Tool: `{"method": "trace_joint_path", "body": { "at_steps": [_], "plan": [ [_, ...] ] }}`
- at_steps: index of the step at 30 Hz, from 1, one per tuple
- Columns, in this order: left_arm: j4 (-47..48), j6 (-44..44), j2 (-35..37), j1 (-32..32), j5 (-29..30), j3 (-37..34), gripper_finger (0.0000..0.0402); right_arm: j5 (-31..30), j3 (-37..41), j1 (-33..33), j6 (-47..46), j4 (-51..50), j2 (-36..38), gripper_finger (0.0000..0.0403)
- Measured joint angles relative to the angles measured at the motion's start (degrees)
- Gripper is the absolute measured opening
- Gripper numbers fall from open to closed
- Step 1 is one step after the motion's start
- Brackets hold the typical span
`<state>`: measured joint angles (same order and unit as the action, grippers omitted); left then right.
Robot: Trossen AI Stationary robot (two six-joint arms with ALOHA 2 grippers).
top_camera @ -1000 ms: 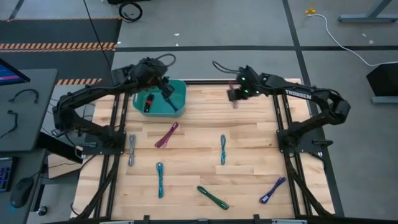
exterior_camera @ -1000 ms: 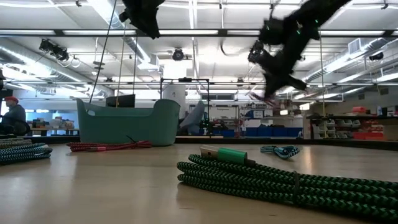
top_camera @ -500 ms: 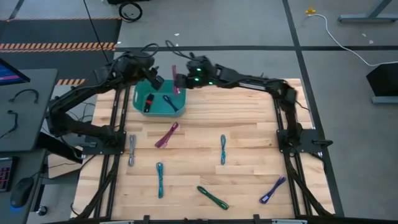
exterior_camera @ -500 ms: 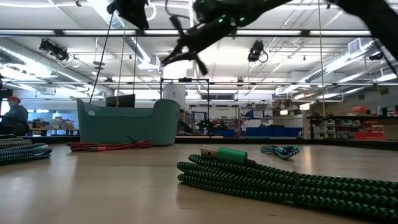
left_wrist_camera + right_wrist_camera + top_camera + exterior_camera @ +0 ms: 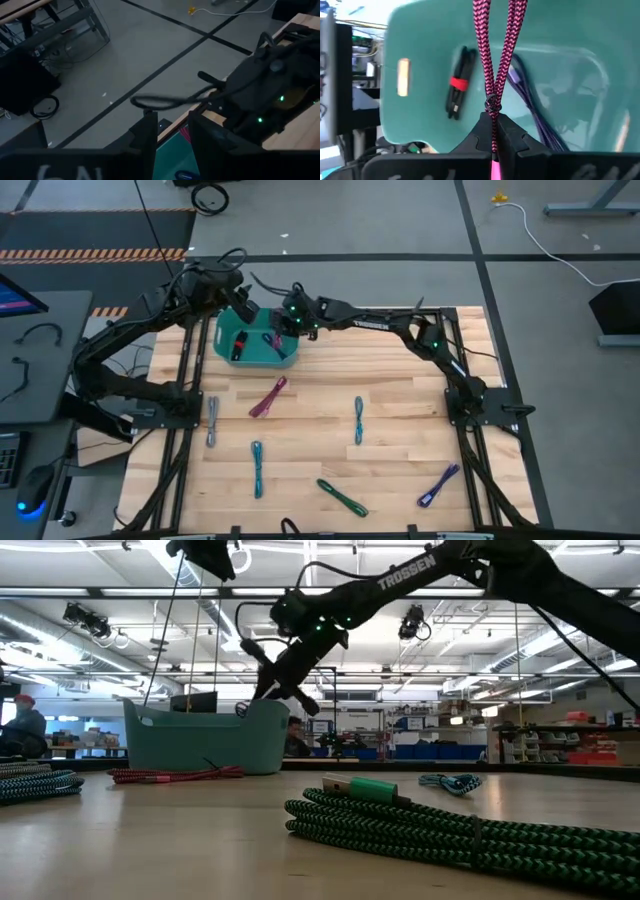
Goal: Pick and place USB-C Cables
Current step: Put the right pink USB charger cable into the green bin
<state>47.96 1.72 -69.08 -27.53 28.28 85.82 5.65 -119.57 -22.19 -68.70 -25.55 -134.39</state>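
My right gripper [image 5: 281, 330] [image 5: 492, 119] hangs over the teal bin [image 5: 286, 360] [image 5: 200, 740], shut on a magenta braided USB-C cable bundle [image 5: 495, 55]. A red-and-black bundle [image 5: 458, 90] and a purple one [image 5: 532, 100] lie on the bin floor. My left gripper [image 5: 241, 306] [image 5: 170, 142] is open, just beyond the bin's far left corner, and touches nothing. On the table lie a magenta cable [image 5: 268, 397], a grey one [image 5: 212, 421], two teal ones [image 5: 257, 468] [image 5: 358, 420], a green one [image 5: 342, 498] and a purple one [image 5: 438, 485]. My right gripper pinches the magenta bundle between its two fingers at one end [image 5: 492, 112], just behind the small tie around its strands. The two strands run straight on ahead of the fingertips, along the fingers. The bundle is lifted clear, above the inside of the bin.
The bin stands at the table's far left, between the two arms. Bare wood lies between the scattered cables. Black frame rails [image 5: 455, 380] run along the table's sides. In the low view the green cable [image 5: 450, 835] fills the foreground, and a person [image 5: 20, 725] sits far back on the left.
My right gripper has swung from the far middle of the table toward the left edge, carrying the magenta cable, and has come down over the bin. My left gripper has drawn back from over the bin toward its far left corner, and a purple cable now shows inside.
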Motion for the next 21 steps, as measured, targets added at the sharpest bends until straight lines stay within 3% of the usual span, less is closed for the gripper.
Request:
{"method": "trace_joint_path", "body": {
  "at_steps": [5, 15, 21],
  "plan": [
    [0.2, 0.0, 0.0, 0.0, 0.0, 0.0, 0.0117, -3.2, -0.2, 0.4, -0.7, -0.7, 0.4, 0.0015],
    [0.3, -2.4, 0.0, 0.0, -0.1, 0.0, 0.0117, -4.8, -0.1, 0.4, -0.4, 0.2, 0.4, 0.0133],
    [0.3, -2.4, 0.0, 0.0, -0.1, 0.0, 0.0117, -4.8, 0.0, 0.3, 6.5, 0.0, 2.9, 0.0162]
  ]
}}
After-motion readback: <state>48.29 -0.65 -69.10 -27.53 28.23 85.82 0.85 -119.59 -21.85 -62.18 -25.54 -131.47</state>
